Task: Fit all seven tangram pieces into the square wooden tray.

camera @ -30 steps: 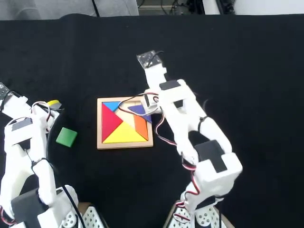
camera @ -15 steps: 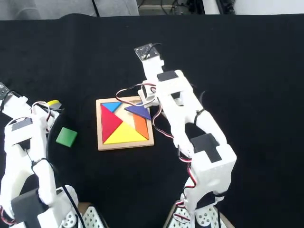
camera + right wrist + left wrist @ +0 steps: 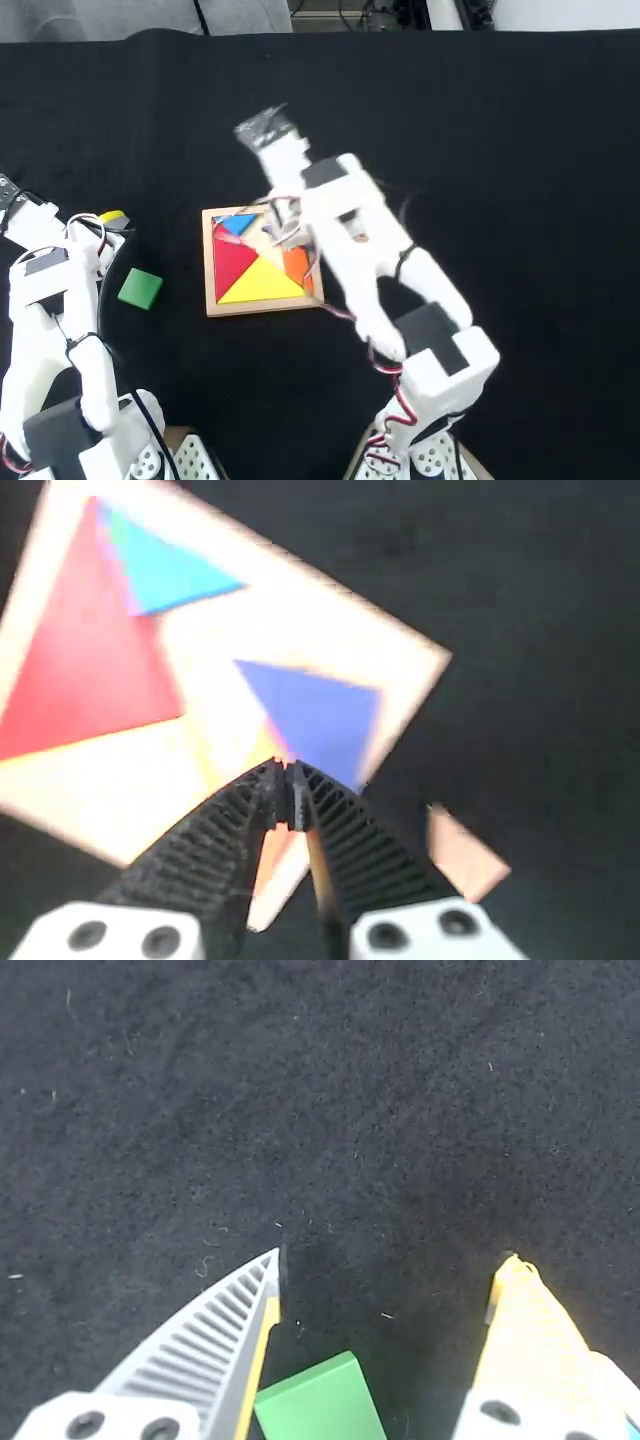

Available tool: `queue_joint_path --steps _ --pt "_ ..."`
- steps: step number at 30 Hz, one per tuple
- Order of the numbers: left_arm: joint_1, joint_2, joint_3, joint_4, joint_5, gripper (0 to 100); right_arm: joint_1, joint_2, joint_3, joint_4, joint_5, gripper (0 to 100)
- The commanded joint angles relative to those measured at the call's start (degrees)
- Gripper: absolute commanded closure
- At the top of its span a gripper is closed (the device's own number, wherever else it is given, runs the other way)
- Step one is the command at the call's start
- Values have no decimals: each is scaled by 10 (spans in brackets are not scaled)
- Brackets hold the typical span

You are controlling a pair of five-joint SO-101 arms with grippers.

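Right gripper [image 3: 290,775], jaws clenched on nothing, over blue triangle [image 3: 320,720] lying askew near tray [image 3: 250,306] corner; clumsy nudge could ride it onto rim. Green square [image 3: 140,288] left of tray, between spread jaws of left gripper [image 3: 390,1270].

The desk [image 3: 350,1110] wears matt black cloth, fuzzy and lint-flecked. The tray [image 3: 262,307] is pale, smooth wood. The left gripper [image 3: 394,1256] is ribbed plastic, and the green block [image 3: 318,1402] looks matt.
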Motion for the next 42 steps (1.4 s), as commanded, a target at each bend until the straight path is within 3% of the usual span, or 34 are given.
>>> queue_joint_path --steps 1,14,20,28,42 --pt "2 -20 -5 -11 3 672 -11 -18 -10 -17 11 987" --pt "6 -19 -5 -11 3 672 3 108 -136 -15 11 987" --pt "6 -18 -5 -11 3 672 20 91 -145 18 12 988" --pt "6 -18 -5 -11 3 672 97 60 -112 21 16 988" --pt "5 -18 -4 -10 3 672 88 112 -116 2 17 988"
